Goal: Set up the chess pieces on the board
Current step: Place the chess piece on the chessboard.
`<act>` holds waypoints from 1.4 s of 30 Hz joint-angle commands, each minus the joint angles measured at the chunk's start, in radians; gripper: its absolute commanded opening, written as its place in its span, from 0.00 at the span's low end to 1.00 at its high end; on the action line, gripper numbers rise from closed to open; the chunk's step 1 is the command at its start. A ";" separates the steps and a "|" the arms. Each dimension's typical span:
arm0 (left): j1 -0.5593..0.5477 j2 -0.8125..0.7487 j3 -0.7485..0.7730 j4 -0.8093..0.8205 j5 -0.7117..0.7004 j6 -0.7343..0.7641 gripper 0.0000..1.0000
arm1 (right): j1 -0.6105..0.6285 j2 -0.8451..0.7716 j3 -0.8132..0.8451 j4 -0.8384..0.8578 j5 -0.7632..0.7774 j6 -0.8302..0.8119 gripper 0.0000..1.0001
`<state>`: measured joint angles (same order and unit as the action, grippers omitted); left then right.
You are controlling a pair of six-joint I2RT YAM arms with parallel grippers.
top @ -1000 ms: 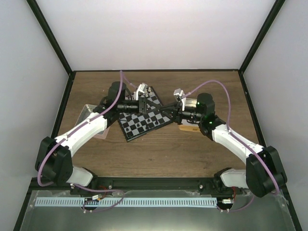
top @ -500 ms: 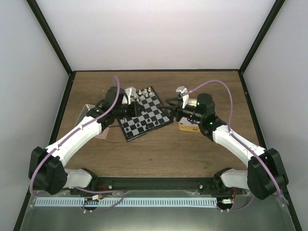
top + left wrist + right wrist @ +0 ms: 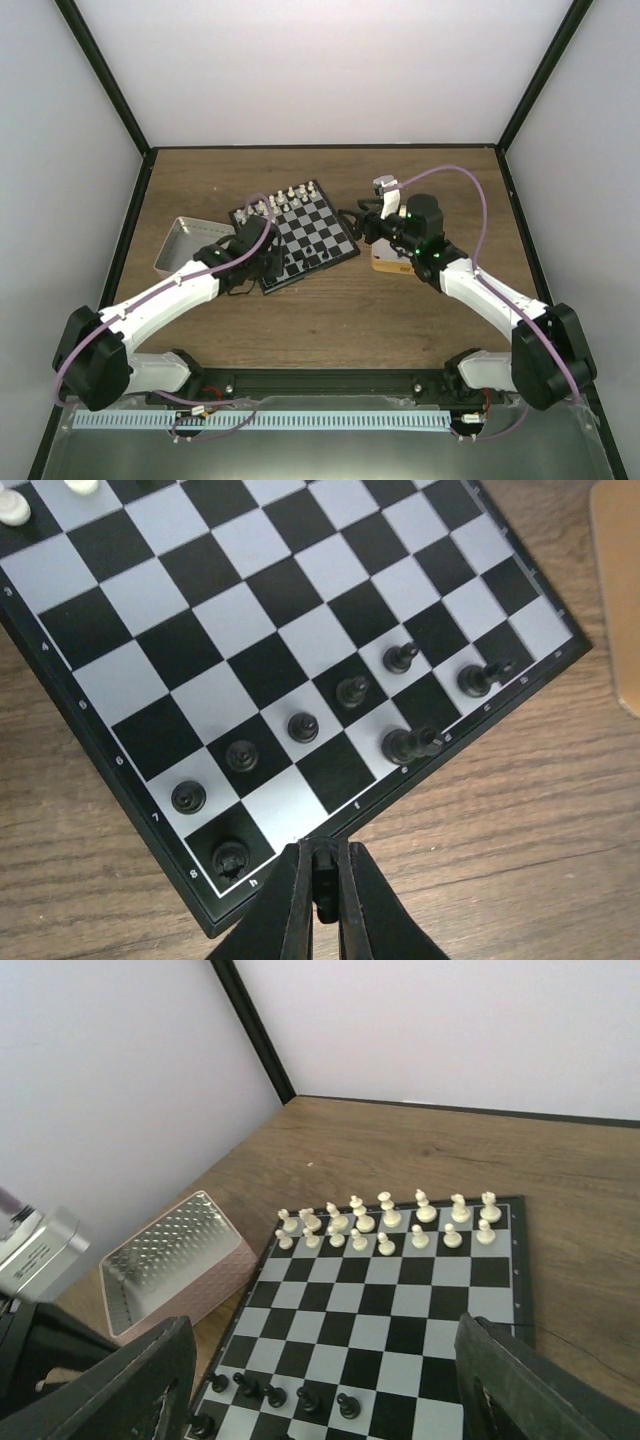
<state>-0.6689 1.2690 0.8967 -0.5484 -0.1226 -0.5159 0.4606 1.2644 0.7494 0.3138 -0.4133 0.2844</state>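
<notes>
The board [image 3: 310, 232] lies tilted at mid-table. White chess pieces [image 3: 388, 1222] fill two rows along its far side. Several black chess pieces [image 3: 302, 726] stand on its near rows. My left gripper [image 3: 322, 880] hangs just off the board's near corner [image 3: 268, 268], shut on a small black chess piece [image 3: 323, 892] pinched between its fingertips. My right gripper [image 3: 330, 1400] is open wide and empty, with its fingers [image 3: 140, 1380] apart over the board's right edge [image 3: 352, 222].
A square metal tin [image 3: 180, 244] sits left of the board, shown pink-sided in the right wrist view [image 3: 170, 1265]. A tan box [image 3: 390, 263] lies under the right arm, right of the board. Dark frame posts line the table's sides.
My left arm has pulled back from over the board to its near corner, still shut. My right gripper has opened and moved a little toward the table's far side.
</notes>
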 commanded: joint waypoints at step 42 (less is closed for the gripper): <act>-0.046 0.253 -0.083 0.197 -0.091 0.009 0.35 | 0.004 0.046 0.086 -0.125 0.123 0.036 0.73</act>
<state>-0.7124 1.5349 0.7986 -0.3500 -0.2165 -0.5175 0.4606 1.3460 0.7776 0.2039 -0.3130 0.3077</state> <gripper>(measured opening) 0.293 0.729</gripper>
